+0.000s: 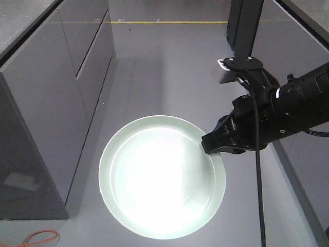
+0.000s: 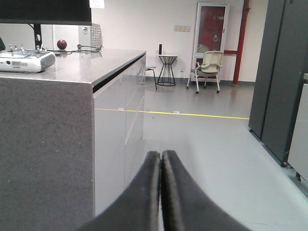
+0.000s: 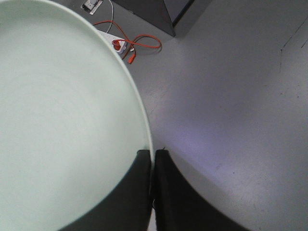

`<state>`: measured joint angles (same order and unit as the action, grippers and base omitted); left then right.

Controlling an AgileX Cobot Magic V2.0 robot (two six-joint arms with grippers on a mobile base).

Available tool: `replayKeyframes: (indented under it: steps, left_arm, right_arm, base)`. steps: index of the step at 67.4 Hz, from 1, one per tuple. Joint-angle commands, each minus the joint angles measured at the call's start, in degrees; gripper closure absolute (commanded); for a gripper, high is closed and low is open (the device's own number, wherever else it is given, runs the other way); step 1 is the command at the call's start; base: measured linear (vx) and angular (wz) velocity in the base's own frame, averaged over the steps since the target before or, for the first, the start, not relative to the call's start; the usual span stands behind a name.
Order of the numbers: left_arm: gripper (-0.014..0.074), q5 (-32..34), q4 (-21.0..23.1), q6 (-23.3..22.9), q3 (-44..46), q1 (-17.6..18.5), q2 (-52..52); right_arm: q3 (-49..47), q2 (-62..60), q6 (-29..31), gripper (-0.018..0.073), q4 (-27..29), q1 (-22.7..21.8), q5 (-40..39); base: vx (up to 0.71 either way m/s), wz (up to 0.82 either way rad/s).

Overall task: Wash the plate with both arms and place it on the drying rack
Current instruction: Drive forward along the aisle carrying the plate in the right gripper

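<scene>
While the right tool (image 1: pixel 208 145) pinches the rim of the plate (image 1: pixel 154 190) between nearly closed jaws, the plate hangs face-up above the grey floor (image 1: pixel 169 67); the left tool (image 2: pixel 160 155) is pressed fully closed on nothing, pointing along the floor beside a grey counter (image 2: pixel 72 67)

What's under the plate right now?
Grey floor shows around the plate, which the right hand holds by its rim. An orange cable lies on the floor nearby. The patch straight below is covered by the plate.
</scene>
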<state>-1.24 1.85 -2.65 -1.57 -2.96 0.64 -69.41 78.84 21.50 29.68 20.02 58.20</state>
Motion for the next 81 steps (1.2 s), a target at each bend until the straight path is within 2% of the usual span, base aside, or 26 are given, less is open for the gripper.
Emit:
replayKeyframes:
  steps: [1, 81]
  left_arm:
    - [0.0603, 4.4, 0.2, -0.3, 1.5, -0.1, 0.9]
    - [0.0603, 4.4, 0.2, -0.3, 1.5, -0.1, 0.9]
  right_arm:
    - [-1.5, -2.0, 0.4, 0.0561, 2.0, -0.2, -1.7]
    - [-1.5, -2.0, 0.4, 0.0561, 2.0, -0.2, -1.7]
  base:
    - [0.14, -0.02]
    - [0.15, 0.0]
